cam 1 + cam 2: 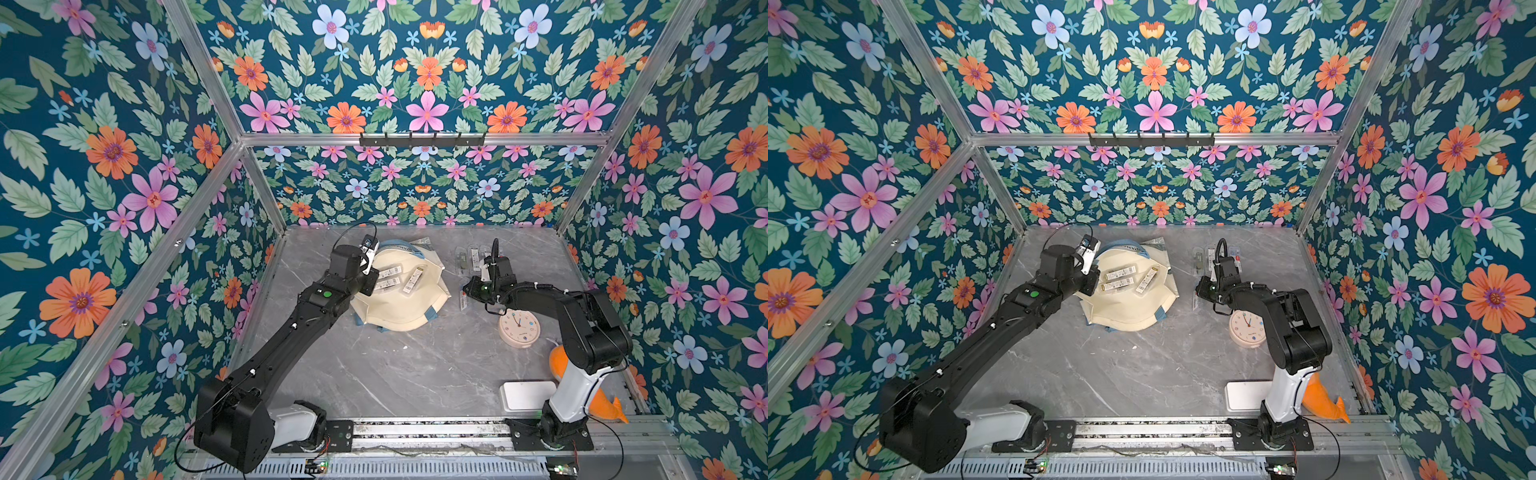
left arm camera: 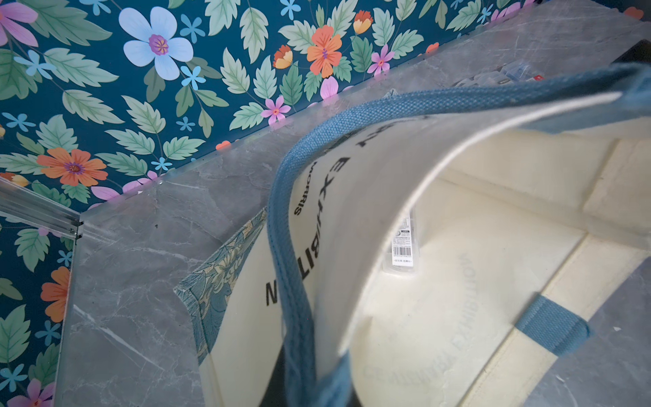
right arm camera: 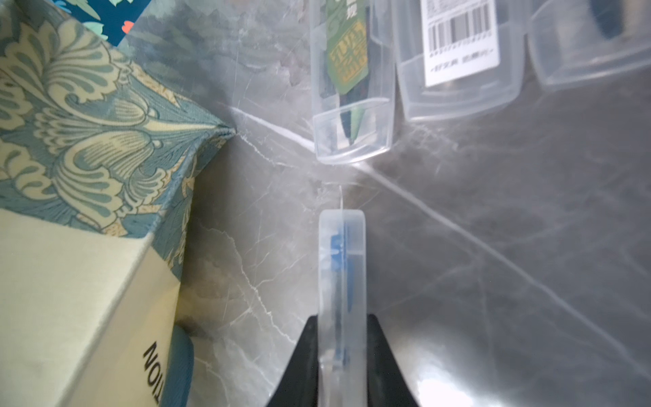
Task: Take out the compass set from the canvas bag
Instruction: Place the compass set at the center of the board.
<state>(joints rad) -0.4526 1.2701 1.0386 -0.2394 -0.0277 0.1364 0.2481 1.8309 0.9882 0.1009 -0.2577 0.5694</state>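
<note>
Pinched tight in my right gripper [image 3: 341,352], one clear box [image 3: 341,260] hangs just beside the bag [image 3: 70,282], more boxes [image 3: 454,60] already lie out near it, three boxes [image 1: 390,273] wait inside it, and my left gripper [image 1: 372,268] is clamped on its rim.

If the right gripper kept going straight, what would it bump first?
Probably the clear case with the green card, lying ahead of the held case in the right gripper; maybe the table first, depth is unclear.
</note>
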